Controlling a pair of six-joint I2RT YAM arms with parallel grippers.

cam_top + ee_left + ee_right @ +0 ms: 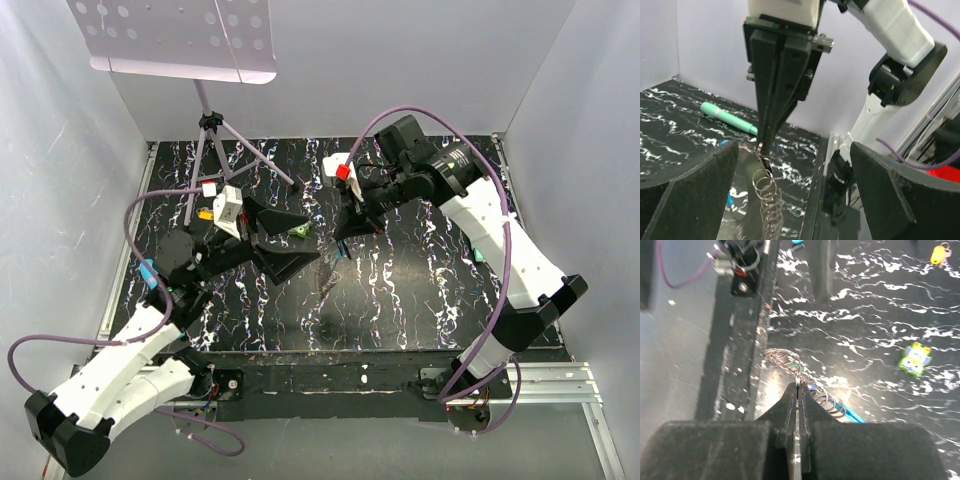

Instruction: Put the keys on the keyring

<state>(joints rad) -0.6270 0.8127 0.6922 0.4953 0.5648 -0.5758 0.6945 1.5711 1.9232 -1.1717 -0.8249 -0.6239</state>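
Observation:
The keyring [768,200] is a thin grey chain in coils, hanging from my right gripper [798,385], which is shut on its top end. In the left wrist view the right gripper [761,146] comes down from above with the chain dangling below it. The keyring's blue clip [854,414] shows under the coils. My left gripper [794,150] is open wide, its fingers either side of the hanging chain without touching it. A tiny teal-green bit [796,367] by the chain may be one of the keys; I cannot tell.
A bright green lumpy object [914,360] and a small orange-yellow piece [938,254] lie on the black marbled table [400,300]. A teal marker [728,117] lies near the wall. A tripod stand [210,125] with a perforated plate stands at the back left.

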